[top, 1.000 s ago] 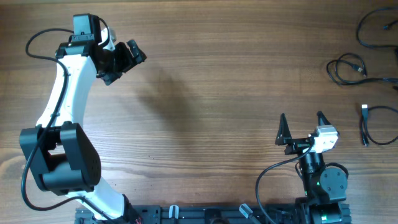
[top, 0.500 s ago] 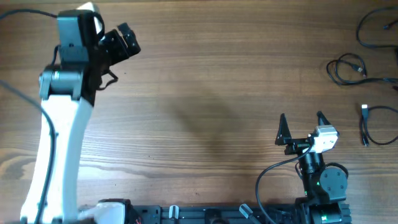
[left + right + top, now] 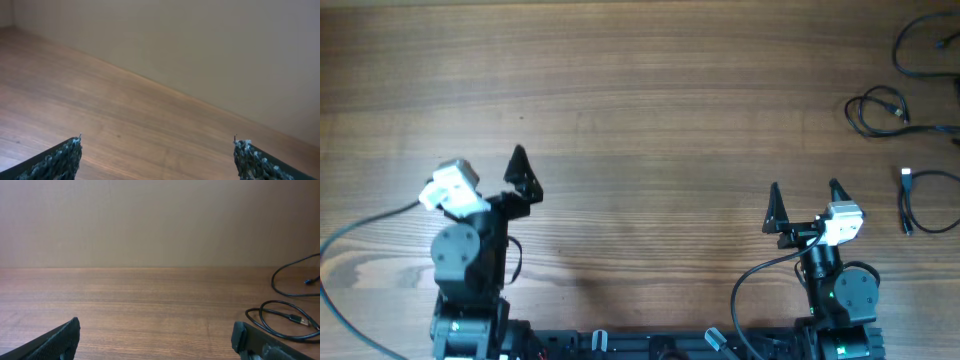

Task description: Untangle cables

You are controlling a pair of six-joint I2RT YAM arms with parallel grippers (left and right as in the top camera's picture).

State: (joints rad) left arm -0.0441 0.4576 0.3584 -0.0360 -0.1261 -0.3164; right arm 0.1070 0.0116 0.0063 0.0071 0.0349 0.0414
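The left arm has drawn back from the far side of the table to its base, left gripper spread and empty, like the right gripper. The 3 cables lie separate, off to the right of the right gripper and untouched by it. The work looks finished.

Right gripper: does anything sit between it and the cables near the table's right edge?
Nothing visible does. Only bare wooden table separates the open right gripper from the cables, which lie ahead of it and to its right. The right wrist view shows the same unobstructed wood up to them.
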